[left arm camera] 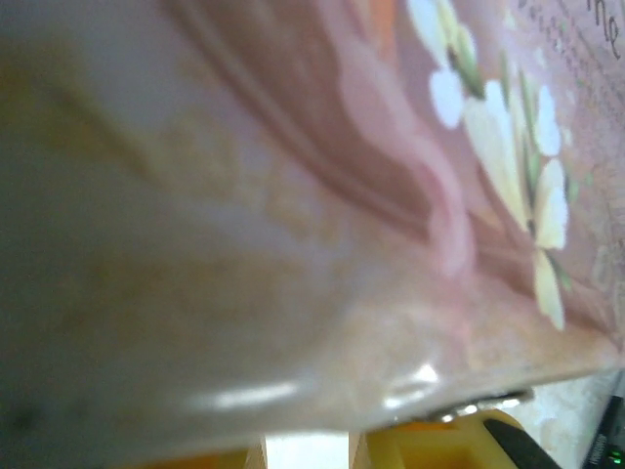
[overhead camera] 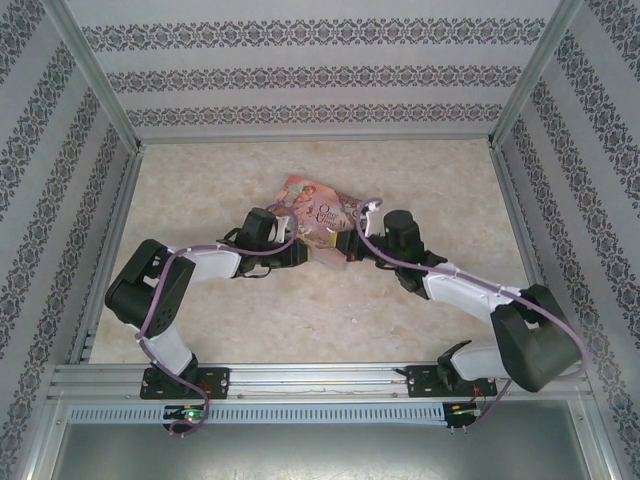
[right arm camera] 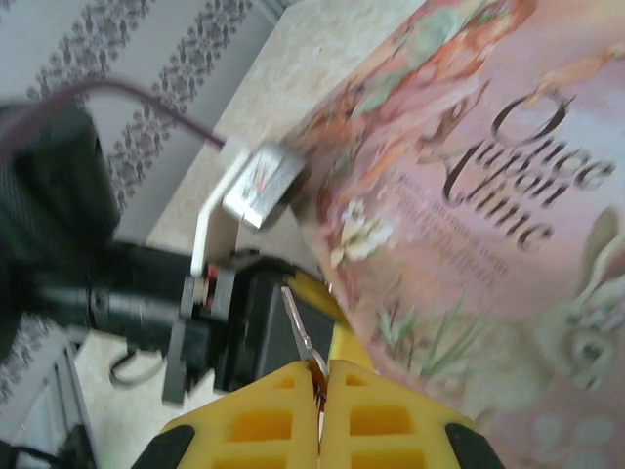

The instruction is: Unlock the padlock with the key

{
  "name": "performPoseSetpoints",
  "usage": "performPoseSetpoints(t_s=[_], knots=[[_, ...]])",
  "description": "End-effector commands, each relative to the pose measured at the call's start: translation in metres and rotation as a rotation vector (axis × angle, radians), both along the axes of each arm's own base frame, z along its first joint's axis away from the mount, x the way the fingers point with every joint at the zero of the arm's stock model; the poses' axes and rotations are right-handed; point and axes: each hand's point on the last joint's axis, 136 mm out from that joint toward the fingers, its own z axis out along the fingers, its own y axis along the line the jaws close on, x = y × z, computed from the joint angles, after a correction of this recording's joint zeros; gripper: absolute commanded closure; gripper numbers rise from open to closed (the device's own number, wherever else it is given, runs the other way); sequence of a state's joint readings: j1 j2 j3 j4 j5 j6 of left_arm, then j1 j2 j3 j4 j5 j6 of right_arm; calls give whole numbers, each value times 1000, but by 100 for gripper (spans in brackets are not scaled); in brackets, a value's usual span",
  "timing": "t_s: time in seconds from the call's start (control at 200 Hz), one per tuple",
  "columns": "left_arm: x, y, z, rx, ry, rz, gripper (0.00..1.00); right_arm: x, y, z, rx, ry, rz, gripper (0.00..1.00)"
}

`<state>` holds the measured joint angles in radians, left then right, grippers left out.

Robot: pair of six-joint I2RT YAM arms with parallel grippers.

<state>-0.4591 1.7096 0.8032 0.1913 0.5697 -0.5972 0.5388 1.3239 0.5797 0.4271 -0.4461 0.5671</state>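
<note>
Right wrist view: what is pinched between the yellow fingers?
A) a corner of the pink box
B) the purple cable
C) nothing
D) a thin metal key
D: the thin key sticks up from between the closed fingers of the right gripper, just beside the pink box and not touching it there.

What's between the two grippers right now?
In the top view, the near corner of the pink box lies between the left gripper and the right gripper. In the right wrist view, the held key points toward the left gripper.
</note>
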Motion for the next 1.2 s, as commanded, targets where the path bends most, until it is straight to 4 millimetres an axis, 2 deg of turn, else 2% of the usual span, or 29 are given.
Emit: performPoseSetpoints(t_s=[0.0, 0.23, 0.56, 0.944, 1.194], knots=[[1, -13, 30, -70, 38, -3, 90, -16, 3, -4, -89, -151, 42, 100], [4, -17, 45, -97, 88, 26, 91, -39, 8, -34, -168, -201, 56, 100], [3, -23, 57, -143, 148, 31, 91, -40, 14, -64, -260, -252, -12, 100], [1, -24, 63, -153, 179, 44, 92, -32, 19, -79, -337, -296, -31, 100], [1, -23, 65, -151, 180, 51, 92, -26, 28, -79, -354, -336, -23, 100]])
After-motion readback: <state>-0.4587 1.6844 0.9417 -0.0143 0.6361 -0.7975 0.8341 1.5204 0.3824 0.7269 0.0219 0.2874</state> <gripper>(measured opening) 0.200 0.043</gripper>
